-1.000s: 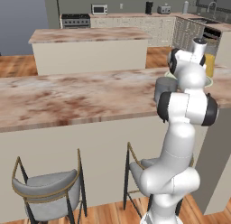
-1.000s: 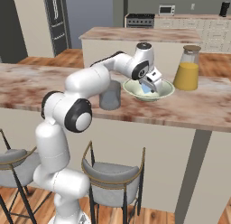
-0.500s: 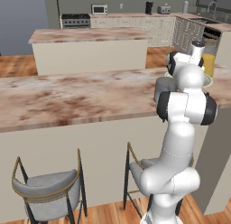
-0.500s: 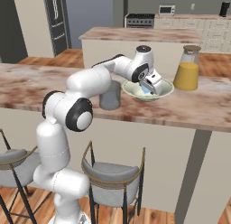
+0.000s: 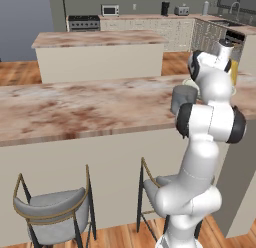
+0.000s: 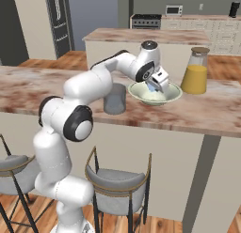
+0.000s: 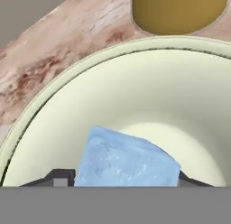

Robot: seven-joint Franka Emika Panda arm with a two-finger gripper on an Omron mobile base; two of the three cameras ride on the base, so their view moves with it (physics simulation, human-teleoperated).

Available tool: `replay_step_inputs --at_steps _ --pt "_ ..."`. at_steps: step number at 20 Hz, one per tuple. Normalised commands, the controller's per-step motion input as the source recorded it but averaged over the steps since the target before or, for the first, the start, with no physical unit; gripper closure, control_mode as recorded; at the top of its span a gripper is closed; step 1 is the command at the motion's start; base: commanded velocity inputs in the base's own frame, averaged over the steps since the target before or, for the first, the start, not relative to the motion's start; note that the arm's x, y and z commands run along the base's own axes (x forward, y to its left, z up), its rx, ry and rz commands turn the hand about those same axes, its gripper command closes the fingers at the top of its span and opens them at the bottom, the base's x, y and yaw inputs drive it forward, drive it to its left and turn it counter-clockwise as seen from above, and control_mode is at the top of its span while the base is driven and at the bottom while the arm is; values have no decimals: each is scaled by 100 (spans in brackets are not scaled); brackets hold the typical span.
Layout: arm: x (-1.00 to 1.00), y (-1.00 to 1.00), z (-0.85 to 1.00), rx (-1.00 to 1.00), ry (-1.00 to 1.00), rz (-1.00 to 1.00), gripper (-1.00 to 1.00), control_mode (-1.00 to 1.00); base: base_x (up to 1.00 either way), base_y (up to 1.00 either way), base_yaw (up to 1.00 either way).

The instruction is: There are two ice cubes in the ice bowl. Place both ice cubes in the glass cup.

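Room: kitchen, marble counter (image 6: 207, 110), two stools.
Count: one ice cube (image 7: 127, 161), bowl (image 7: 149, 101), cup (image 6: 115, 99), jug (image 6: 195, 78).
Gripper (image 7: 122, 178): fingers touch the cube's sides.

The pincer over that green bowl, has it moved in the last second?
Yes. The pincer has dipped deeper into the ice bowl, beside the unmoved orange jug.

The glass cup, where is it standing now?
In the right base view, the glass cup stands on the counter, just left of the bowl, behind the robot's arm.
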Motion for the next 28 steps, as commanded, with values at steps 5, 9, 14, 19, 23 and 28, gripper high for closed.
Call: replay_step_inputs --at_steps 5,9,14,19,23,28 --pt "-45 53 100 -7 -3 13 100 -100 0 0 0" --pt "-28 78 79 -6 11 18 100 -100 0 0 0" --pt "-9 68 47 -1 19 18 100 -100 0 0 0" --pt "0 43 1 0 16 9 100 -100 0 0 0" --pt "0 13 -26 -1 10 6 100 -100 0 0 0" --pt "-19 2 -49 0 20 13 100 -100 0 0 0"
